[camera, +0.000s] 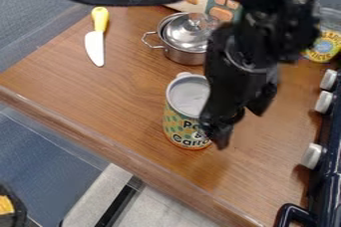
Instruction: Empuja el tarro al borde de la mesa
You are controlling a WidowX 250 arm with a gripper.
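Find the can (181,132) standing up tall on the brown counter (100,96), a little way in from the edge (106,149). See the claw (241,129) hanging low just beside the can, on its right in the view, covering part of that side. Cannot tell if touching or only close. See the claw fairly wide, with a gap between the tips and nothing held. From the claw, go left to meet the can, then past the can, down and left in the view, to meet the nearest bit of edge. So, have the can roughly in the middle, between claw and edge: a good start for a push. Seems best to push low and slow, near the bottom of the can, and to stop right at the edge. Might tip over if pushed up high, and might drop off if pushed too far. Looks like the push to the edge is left to do. Cannot tell what is in the can: just a smooth, pale round top, maybe a lid, maybe the inside. Behind the can, spot a shiny pot (180,56) with a lid (190,33) on top, a bit crooked; cannot tell what is in there. Far behind the can and to its right, spot another can (324,47) with a yellow label. Behind the can to its left, find a toy knife (96,44) lying flat. Well to the right of the can, find the dark stove (326,181).
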